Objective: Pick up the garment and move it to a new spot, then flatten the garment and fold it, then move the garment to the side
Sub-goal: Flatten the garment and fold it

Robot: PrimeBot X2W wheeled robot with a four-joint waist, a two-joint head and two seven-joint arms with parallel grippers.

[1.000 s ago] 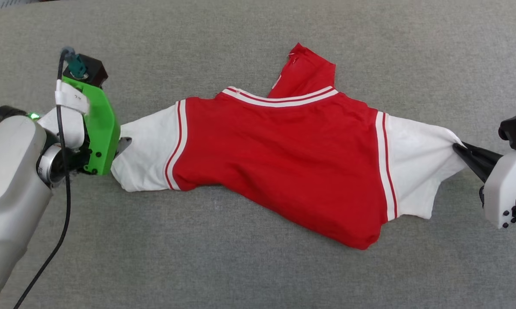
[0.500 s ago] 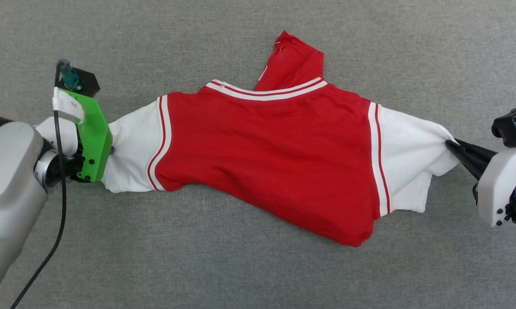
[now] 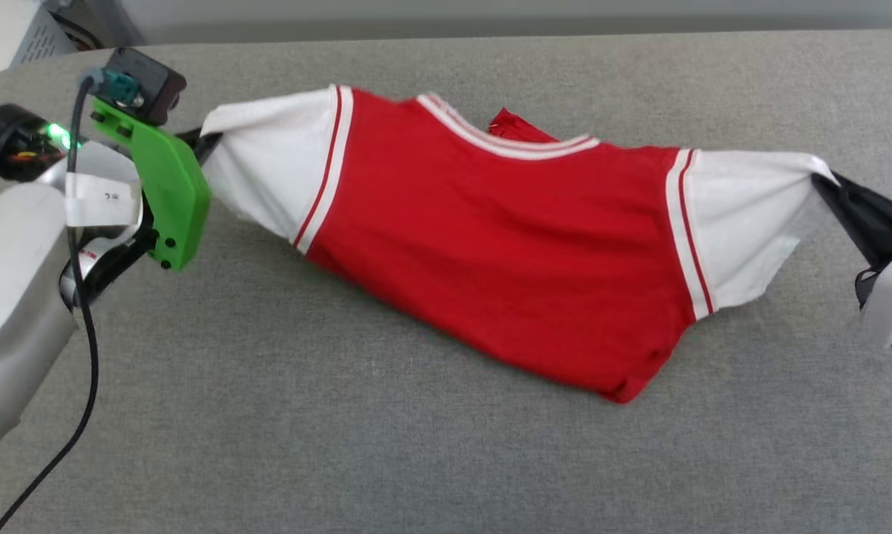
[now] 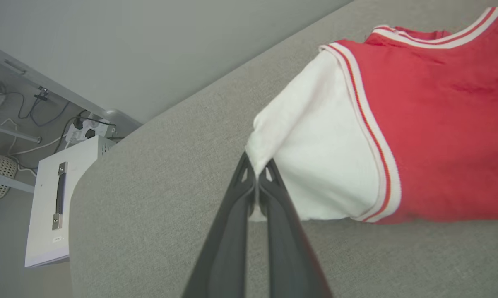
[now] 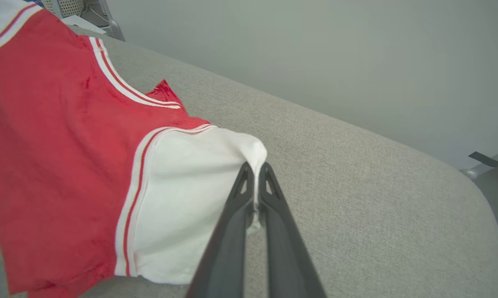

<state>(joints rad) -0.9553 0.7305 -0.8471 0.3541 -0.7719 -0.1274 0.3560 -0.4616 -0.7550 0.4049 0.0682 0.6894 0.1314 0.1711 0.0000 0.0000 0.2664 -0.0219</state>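
The garment [image 3: 505, 245], a red T-shirt with white sleeves and striped trim, hangs stretched between my two grippers above the grey table [image 3: 342, 430]. Its lower red hem still touches the surface. My left gripper [image 3: 202, 139] is shut on the edge of the left white sleeve [image 4: 315, 165]; in the left wrist view the gripper [image 4: 257, 167] pinches the cloth at the fingertips. On the other side my right gripper [image 3: 824, 182] is shut on the right white sleeve [image 5: 191, 198], whose fabric is caught between the tips of the gripper [image 5: 255, 167].
The grey padded table runs to a far edge [image 3: 490, 37] with a grey wall behind. Off the table's far left corner stand a white cabinet [image 4: 54, 207] and cables on the floor.
My left gripper has shut on the left sleeve. Both grippers have lifted the sleeves, so the garment now hangs taut between them. The head view has tilted up, showing the table's far edge.
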